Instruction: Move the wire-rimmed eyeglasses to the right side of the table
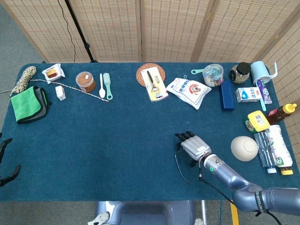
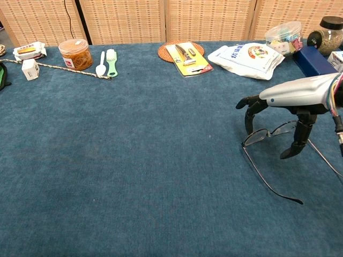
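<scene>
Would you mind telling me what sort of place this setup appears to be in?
Probably an indoor robot data-collection room: woven folding screens wall off a table covered in blue felt, strewn with assorted household items, where a robot hand works over eyeglasses.

Bright, even light, soft shadows, both views sharp

The glasses' (image 2: 268, 134) bridge shows between the right hand's fingers; contact is unclear. The chest view's edge cuts one temple.
</scene>
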Available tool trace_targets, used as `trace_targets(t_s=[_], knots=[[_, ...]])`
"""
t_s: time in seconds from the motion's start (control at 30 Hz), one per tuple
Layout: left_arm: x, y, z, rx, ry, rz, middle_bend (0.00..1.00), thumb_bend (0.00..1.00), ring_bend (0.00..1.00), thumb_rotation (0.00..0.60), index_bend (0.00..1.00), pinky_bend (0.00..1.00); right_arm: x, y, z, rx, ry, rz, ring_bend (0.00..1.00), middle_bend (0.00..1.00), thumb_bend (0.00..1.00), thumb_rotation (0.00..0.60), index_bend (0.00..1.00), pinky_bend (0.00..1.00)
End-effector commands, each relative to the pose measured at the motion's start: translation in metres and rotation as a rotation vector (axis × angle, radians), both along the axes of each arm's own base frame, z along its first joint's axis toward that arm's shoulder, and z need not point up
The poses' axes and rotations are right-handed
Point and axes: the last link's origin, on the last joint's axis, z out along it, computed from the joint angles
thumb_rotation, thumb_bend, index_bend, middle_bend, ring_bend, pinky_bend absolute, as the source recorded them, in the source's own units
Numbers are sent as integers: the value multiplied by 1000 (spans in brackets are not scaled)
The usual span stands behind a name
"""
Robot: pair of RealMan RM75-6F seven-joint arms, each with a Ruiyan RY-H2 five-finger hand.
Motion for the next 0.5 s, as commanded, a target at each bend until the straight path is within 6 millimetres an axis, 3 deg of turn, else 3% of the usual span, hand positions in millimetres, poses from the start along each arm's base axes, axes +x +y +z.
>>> trace_targets(t_s=[0.03, 0.5], knots=[[-1, 0, 0, -1, 2, 3, 0, 287, 29, 600, 152, 24, 0, 4, -2, 7, 9, 5, 0, 0, 205, 600, 310, 0], [0, 3, -5, -13, -15, -13, 0, 287, 29, 600, 152, 23, -10, 26, 12, -24, 44, 9, 0, 0, 205, 600, 315, 0]])
